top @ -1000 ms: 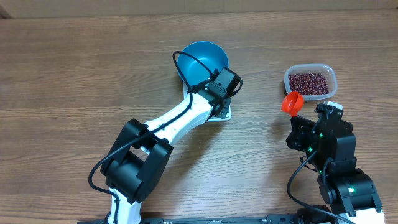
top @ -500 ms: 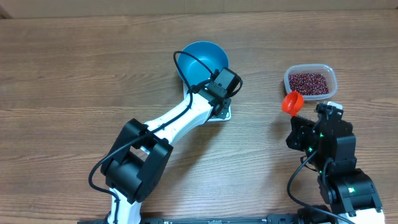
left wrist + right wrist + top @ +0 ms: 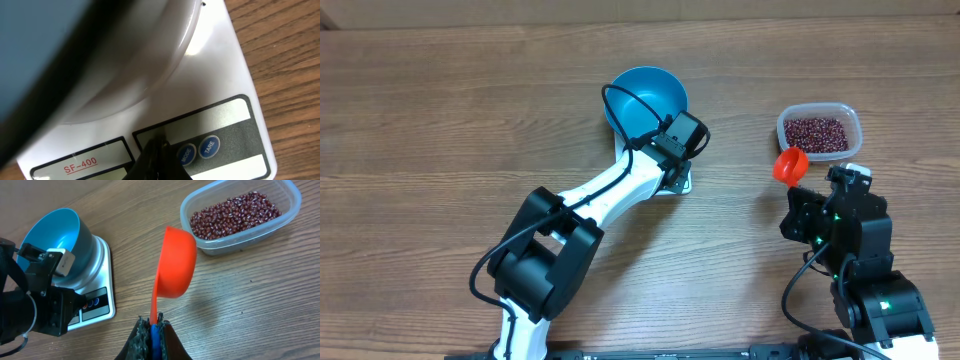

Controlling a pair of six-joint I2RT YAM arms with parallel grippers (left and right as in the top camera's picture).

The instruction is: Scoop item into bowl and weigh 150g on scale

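Wooden bench (image 3: 440,120): beans (image 3: 232,215) heaped in clear tub (image 3: 290,202), near and ahead-right of right pincer (image 3: 151,327) clenched on red scoop (image 3: 175,262), handle axis pointing tubward; left pincer (image 3: 157,152), clenched empty, at buttons of scale (image 3: 220,75) bearing blue bowl (image 3: 645,95).

Between bowl (image 3: 642,98) and tub (image 3: 819,131): bare table (image 3: 735,120), free to pass.
Above scale (image 3: 220,75): blocked by left arm (image 3: 605,190); closed left gripper (image 3: 155,148) low over button panel (image 3: 231,136).
Before tub: red scoop (image 3: 790,165), clamped in right gripper (image 3: 152,325), near the rim.
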